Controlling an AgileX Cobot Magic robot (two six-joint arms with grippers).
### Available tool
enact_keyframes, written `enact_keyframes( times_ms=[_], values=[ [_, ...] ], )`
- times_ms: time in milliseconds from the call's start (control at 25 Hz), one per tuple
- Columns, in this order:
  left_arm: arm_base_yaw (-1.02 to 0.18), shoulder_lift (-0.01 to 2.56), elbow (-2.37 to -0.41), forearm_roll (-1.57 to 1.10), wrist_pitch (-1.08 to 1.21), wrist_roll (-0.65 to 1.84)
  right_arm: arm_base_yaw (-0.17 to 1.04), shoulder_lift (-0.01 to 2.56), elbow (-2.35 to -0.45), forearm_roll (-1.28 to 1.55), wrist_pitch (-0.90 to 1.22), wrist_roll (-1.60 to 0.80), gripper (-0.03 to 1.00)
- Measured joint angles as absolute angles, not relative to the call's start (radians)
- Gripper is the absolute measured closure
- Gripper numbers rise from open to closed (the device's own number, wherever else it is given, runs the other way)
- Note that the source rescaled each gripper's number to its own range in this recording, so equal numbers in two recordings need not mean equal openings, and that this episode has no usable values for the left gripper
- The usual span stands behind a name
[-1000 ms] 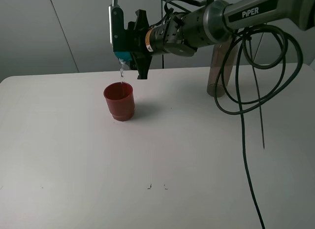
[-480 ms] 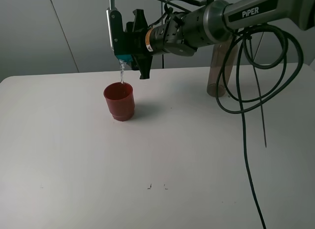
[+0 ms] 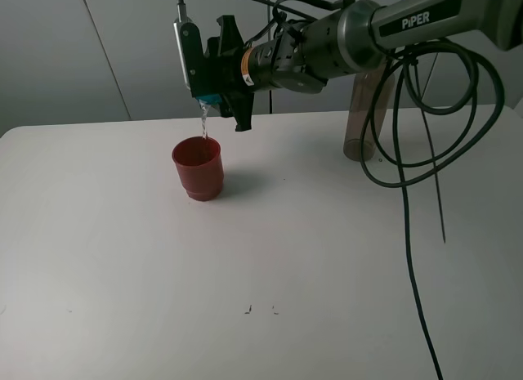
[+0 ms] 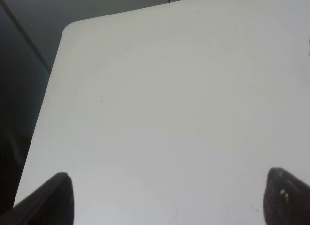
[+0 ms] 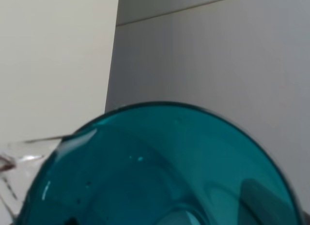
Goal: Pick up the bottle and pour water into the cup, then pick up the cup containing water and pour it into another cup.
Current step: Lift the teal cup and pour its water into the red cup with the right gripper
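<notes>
From the high camera, the right end effector [image 3: 214, 90] reaches across toward the left side of the white tabletop [image 3: 270, 249] and grips the teal-blue translucent plastic tumbler [image 3: 210, 98], tipped steeply with its mouth pointing down. Only a small teal patch of it shows there, between the black fingers. The right wrist camera shows what the high one cannot: the tumbler [image 5: 160, 172] fills the lower part of that picture, its round rim and smooth glossy wall seen close up, with pale wall panels behind it. The fingers themselves are out of that picture.

A thin stream of water [image 3: 203, 122] falls from the tumbler's lip into the opaque red-brown plastic cup with the stepped base [image 3: 198, 168], which stands upright on the tabletop directly beneath. How full the red cup is I cannot tell from here.

The tall smoky grey-brown translucent bottle [image 3: 365, 118] stands upright near the far right edge of the tabletop, well apart from both cups, partly behind the right arm and its looping black cables [image 3: 409, 159].

The left wrist camera alone shows the left end effector [image 4: 167, 198]: its two dark fingertips [image 4: 53, 196] sit wide apart with nothing between them, above bare tabletop near a rounded corner.

The room behind is plain grey wall panelling [image 3: 90, 53]. A few tiny dark marks [image 3: 260, 310] dot the tabletop toward the front.
</notes>
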State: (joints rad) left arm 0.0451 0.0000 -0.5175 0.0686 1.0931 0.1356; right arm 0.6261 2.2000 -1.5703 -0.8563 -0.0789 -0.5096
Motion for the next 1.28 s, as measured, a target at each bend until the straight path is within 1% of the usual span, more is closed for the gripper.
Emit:
enact_keyframes(
  times_ms=[1280],
  values=[
    [0.045,0.0,-0.518,0.069,1.093,0.136,0.63,2.2,-1.57,-0.852,-0.112,-0.768,0.88]
  ],
)
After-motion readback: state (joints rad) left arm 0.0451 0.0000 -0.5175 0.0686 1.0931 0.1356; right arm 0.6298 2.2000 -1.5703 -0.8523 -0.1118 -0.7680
